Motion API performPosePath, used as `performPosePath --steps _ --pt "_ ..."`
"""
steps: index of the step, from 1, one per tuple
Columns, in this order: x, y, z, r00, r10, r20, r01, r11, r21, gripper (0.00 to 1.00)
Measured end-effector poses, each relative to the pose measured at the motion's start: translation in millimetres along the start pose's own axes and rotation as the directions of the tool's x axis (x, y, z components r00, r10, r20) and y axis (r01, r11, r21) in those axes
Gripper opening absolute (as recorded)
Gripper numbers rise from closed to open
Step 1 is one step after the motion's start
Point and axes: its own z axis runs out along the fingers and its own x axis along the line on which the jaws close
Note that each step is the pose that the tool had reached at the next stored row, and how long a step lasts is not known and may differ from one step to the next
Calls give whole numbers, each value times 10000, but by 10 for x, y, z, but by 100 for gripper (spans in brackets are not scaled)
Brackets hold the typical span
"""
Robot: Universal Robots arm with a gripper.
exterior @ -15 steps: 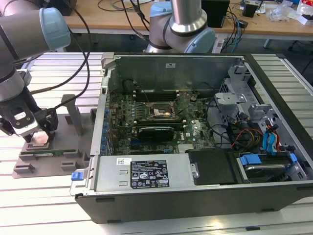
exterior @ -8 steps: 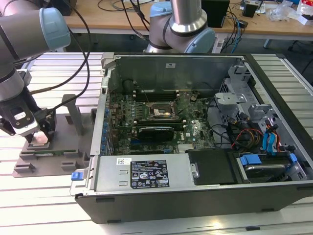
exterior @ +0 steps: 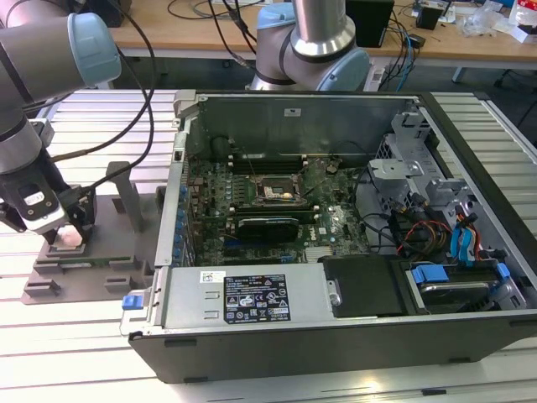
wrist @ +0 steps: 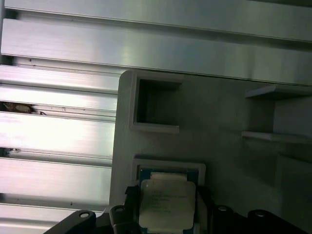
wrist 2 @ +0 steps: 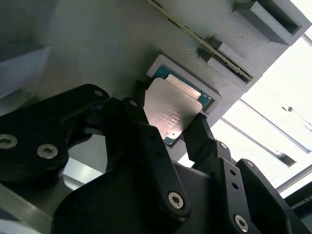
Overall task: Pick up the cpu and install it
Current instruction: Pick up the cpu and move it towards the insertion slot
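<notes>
Second wrist view: cpu (wrist 2: pixel 173 109) side edges and one corner covered by end effector (wrist 2: pixel 171 124) links. Holder pocket (wrist 2: pixel 158 66) beneath mostly hidden. Lid print blurred.
First wrist view: one cpu (wrist: pixel 165 202) edge and end effector body cut off by picture's edge.
Whether cpu seated or lifted: possibly seated, unclear.
Exterior view: end effector (exterior: pixel 67 238) tip too small, grip detail unreadable. Arm (exterior: pixel 33 50) cut off by edge.

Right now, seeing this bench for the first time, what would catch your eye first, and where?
The open computer case dominates the exterior view's middle, its green motherboard laid bare. At that view's left, the gripper sits low over a grey holder, and in the second wrist view it clasps the silvery cpu from both sides.
</notes>
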Motion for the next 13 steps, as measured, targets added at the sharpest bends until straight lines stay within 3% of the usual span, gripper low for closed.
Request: performPosePath --steps 4,10,13 --pt "-8 -1 -20 10000 2 -23 -2 10000 -1 55" --pt "-19 -2 47 10000 -1 -96 1 10000 -3 55" --pt "-26 31 65 10000 -3 -87 3 10000 -4 55"
